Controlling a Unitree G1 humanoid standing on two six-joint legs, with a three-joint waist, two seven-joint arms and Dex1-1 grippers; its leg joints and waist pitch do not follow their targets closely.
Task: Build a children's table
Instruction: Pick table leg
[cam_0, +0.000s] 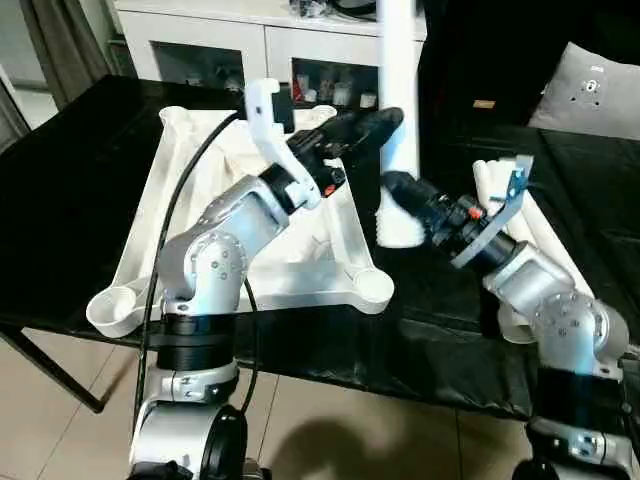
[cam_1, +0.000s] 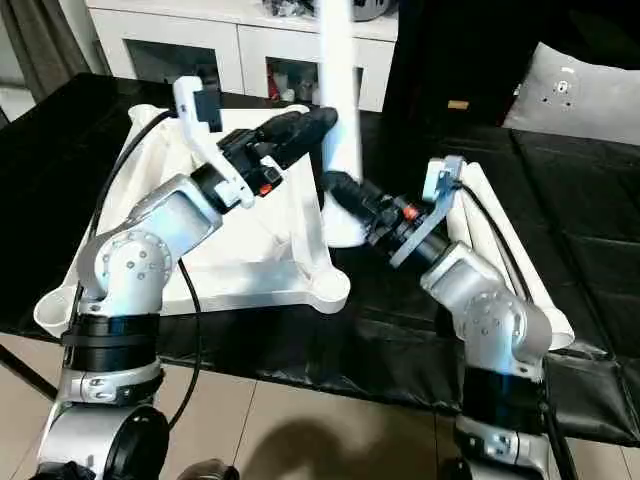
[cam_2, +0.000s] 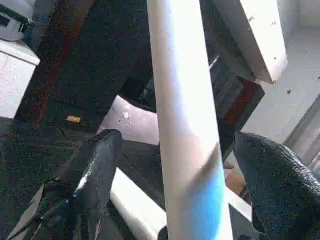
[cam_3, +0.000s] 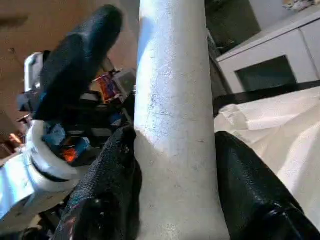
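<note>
My head views are evenly lit and fairly sharp, with soft glare on the glossy black table cover toward four o'clock. My shadow falls on the beige floor tiles at six o'clock. In my left wrist view, the upright white tube leg looks blurred and blue-tinted.

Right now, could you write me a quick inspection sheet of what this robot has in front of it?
Surface: black-covered work table.
Job's things: white table top lying ribbed side up; one leg held upright in the air above the black cover; spare legs lying by the right arm.
Clutter: nothing seen.
Grippers: left gripper open, fingers either side of the upright leg without touching; right gripper shut on the leg's lower part.
Cables: black cable along the left arm.
Surroundings: white cabinet behind; grey cushion; tiled floor.
</note>
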